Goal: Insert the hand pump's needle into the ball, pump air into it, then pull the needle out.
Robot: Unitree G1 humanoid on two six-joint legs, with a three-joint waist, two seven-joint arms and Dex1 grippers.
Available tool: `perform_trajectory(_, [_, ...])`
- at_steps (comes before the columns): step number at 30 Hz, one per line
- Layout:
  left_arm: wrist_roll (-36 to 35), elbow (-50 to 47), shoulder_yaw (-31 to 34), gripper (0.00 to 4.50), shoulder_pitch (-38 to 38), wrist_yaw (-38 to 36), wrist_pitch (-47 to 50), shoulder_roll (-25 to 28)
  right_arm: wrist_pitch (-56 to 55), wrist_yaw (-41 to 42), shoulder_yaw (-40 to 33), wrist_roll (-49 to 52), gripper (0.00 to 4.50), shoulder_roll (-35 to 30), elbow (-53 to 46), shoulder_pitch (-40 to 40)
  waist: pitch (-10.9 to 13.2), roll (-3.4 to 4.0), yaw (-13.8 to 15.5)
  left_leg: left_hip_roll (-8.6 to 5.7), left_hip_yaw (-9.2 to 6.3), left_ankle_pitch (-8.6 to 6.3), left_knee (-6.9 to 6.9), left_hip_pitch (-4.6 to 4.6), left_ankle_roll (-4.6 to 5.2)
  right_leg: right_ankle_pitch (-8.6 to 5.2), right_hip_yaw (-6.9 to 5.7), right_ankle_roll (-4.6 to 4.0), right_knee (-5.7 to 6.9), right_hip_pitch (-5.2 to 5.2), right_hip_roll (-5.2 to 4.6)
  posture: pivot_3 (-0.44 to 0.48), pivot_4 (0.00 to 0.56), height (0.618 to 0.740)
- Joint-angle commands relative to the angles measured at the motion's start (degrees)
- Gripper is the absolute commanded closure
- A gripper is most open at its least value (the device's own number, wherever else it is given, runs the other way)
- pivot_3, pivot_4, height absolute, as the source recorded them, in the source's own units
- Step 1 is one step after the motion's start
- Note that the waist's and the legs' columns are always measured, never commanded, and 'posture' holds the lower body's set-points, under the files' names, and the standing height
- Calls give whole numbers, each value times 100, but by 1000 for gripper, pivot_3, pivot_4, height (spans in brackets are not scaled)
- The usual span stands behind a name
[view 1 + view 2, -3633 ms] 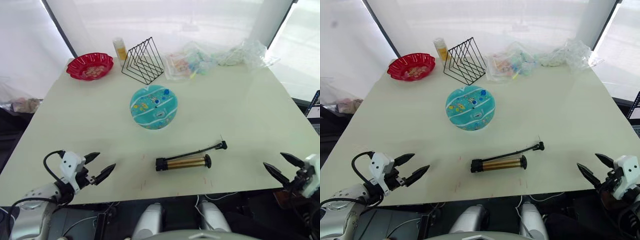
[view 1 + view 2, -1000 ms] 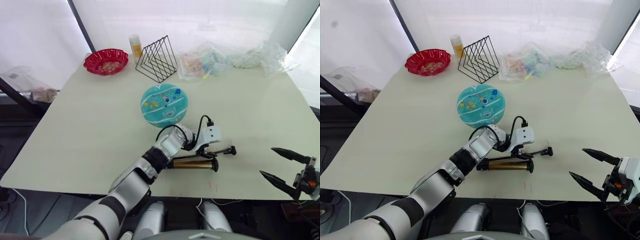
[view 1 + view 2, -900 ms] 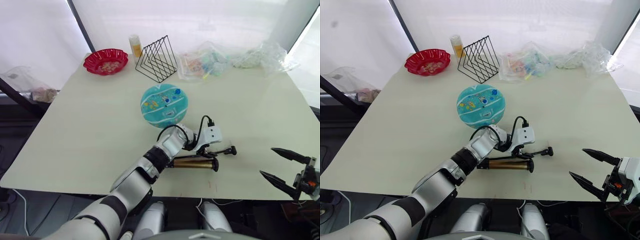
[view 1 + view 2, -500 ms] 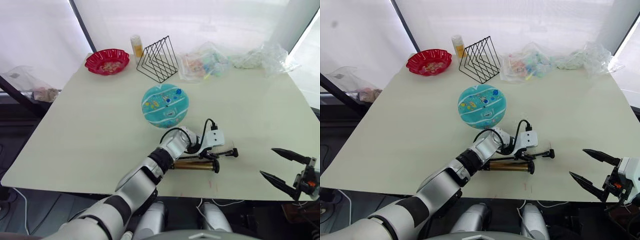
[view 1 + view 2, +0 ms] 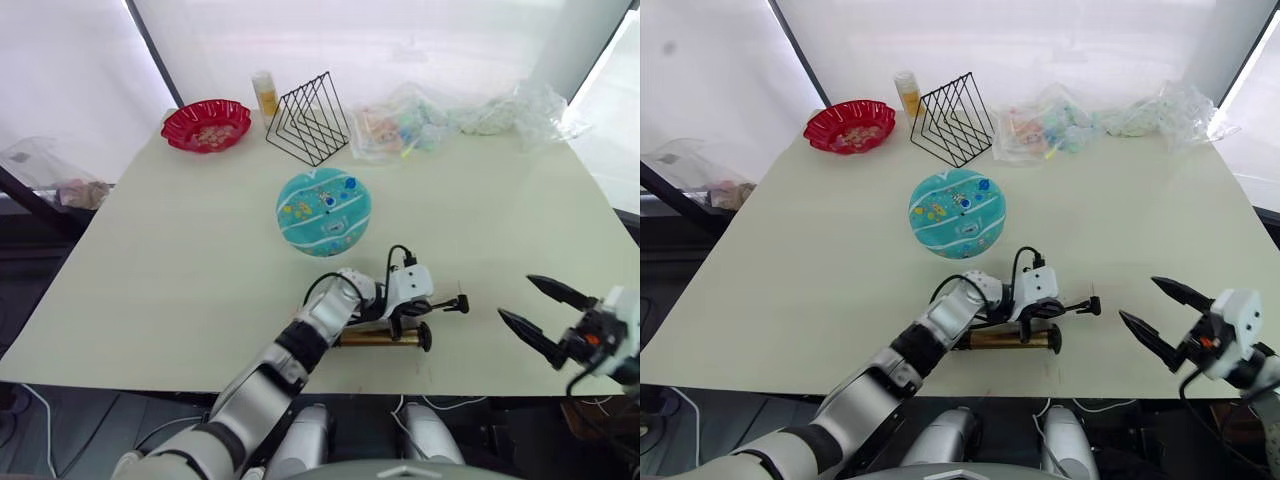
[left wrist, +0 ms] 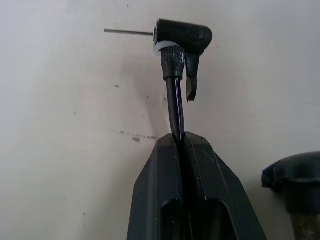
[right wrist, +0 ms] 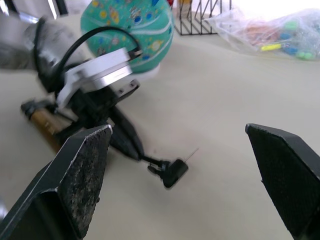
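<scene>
Hand pump [image 5: 380,339] lies flat near the table's [image 5: 150,250] front edge, and my left gripper [image 6: 182,145] has its fingers pinched shut on the pump's thin hose [image 6: 174,107], just behind the black fitting with the needle [image 6: 127,32] sticking out sideways. I see the ball [image 5: 323,211] resting apart, farther back. My right gripper [image 5: 530,305] hovers past the needle end, fingers spread wide, holding nothing

Left tool [image 6: 182,145] clamped, right tool [image 5: 1155,307] spread
</scene>
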Motion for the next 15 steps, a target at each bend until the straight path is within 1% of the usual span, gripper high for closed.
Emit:
perform_trajectory(1, [-339, -858, 213, 4449, 185, -48, 188, 22, 504, -460, -35, 451, 0, 87, -504, -151, 0, 0, 47, -2, 0, 0, 1, -3, 0, 0, 0, 0, -1, 0, -2, 0, 150, 740])
perform_trajectory(5, [-739, -1699, 536, 4449, 736, 22, -55, 240, 1677, -1772, 240, 1173, 0, 473, -964, -618, -1, 1, 10, -4, 0, 0, 2, -7, 0, 2, 2, 4, -10, -3, -5, 0, 150, 740])
perform_trajectory(9, [-740, -1840, 609, 4449, 902, 225, -253, 353, 2167, -2149, 277, 1432, 0, 471, -1162, -702, -2, 2, 65, -4, 2, 0, 2, -15, 0, 3, 5, 4, -4, -14, -4, 0, 150, 740])
perform_trajectory(12, [-824, -2083, 798, 4449, 1094, 507, -374, 365, 2882, -2821, 404, 1870, 0, 498, -1207, -937, -2, 2, 14, -5, 6, 0, 2, -13, 1, 3, 8, 4, -5, -14, -4, 0, 150, 740])
perform_trajectory(15, [-806, -2261, 961, 4449, 1208, 871, -346, 348, 3134, -3122, 432, 1921, 0, 487, -1180, -1112, -2, 2, 14, -5, 8, 0, 2, -13, 1, 4, 12, 5, -4, -15, -4, 0, 150, 740])
